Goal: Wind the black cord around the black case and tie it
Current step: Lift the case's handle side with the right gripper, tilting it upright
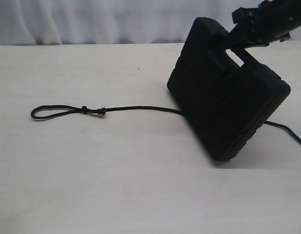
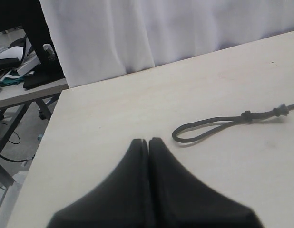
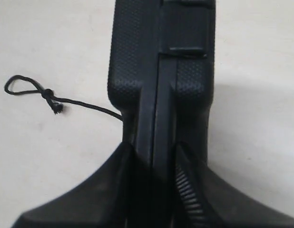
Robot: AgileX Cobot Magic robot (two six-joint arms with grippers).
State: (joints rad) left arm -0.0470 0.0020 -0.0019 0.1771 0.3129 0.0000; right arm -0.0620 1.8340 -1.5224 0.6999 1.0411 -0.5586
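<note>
The black case [image 1: 223, 102] stands tilted on one lower edge on the pale table, its handle end raised. My right gripper [image 1: 238, 41] is shut on that handle end, and in the right wrist view its jaws [image 3: 155, 148] clamp the handle. The black cord [image 1: 136, 108] lies flat on the table and passes under the case. Its looped, knotted end [image 1: 48, 112] lies to the left, and the other part trails out at the right [image 1: 289, 132]. My left gripper [image 2: 147, 141] is shut and empty above the table, short of the cord's loop [image 2: 204, 128].
A white curtain [image 1: 92, 19] hangs behind the table's far edge. In the left wrist view the table's side edge [image 2: 47, 137] drops off to the floor, with a cluttered bench [image 2: 23, 71] beyond it.
</note>
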